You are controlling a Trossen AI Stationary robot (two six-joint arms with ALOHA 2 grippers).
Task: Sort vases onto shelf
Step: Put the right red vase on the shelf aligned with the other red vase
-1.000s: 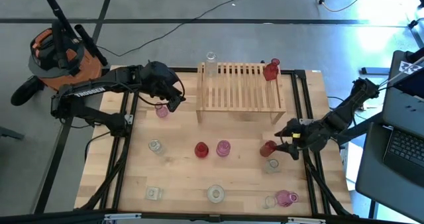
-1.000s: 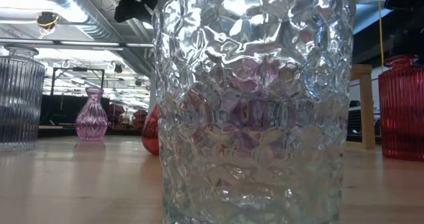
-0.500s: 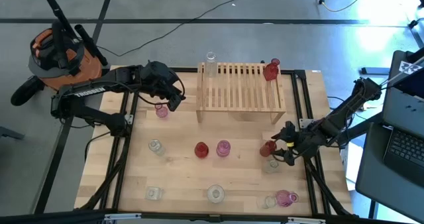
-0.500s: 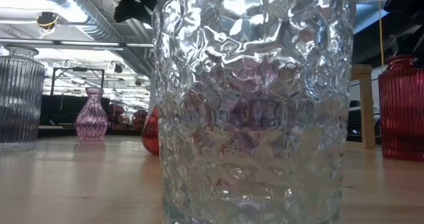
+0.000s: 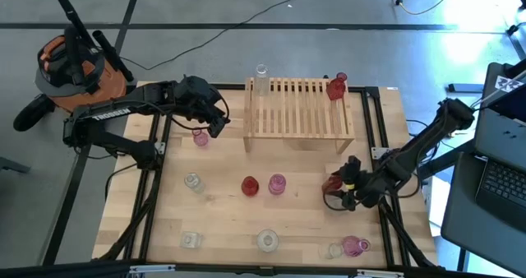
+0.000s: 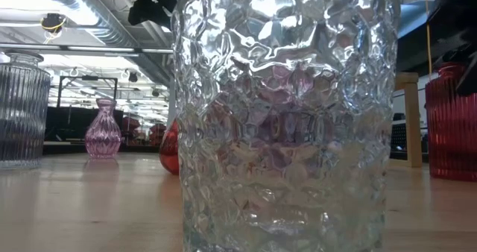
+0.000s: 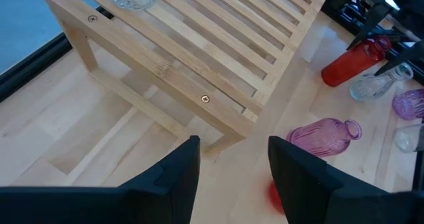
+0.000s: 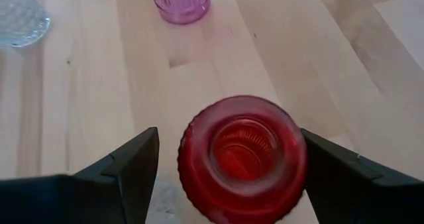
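I had the right gripper (image 5: 343,187) down over the red vase (image 8: 242,151) on the right side of the surface, in front of the shelf (image 5: 297,109). Through the right wrist camera I looked straight down into the vase's open mouth, so its long axis stood upright though my approach was tilted. The vase sat squarely between the two fingers (image 8: 119,174), one on each side, both spread wider than the rim with a gap showing only on the left; they gripped nothing yet. I judged a plain closing would catch it at the neck, with no sideways correction needed. A clear vase (image 7: 374,86) stood just beside the red one, close enough that I worried a finger might nudge it. The left gripper (image 5: 215,122) waited well apart by the shelf's left end, fingers parted and empty, above a pink vase (image 5: 200,138).
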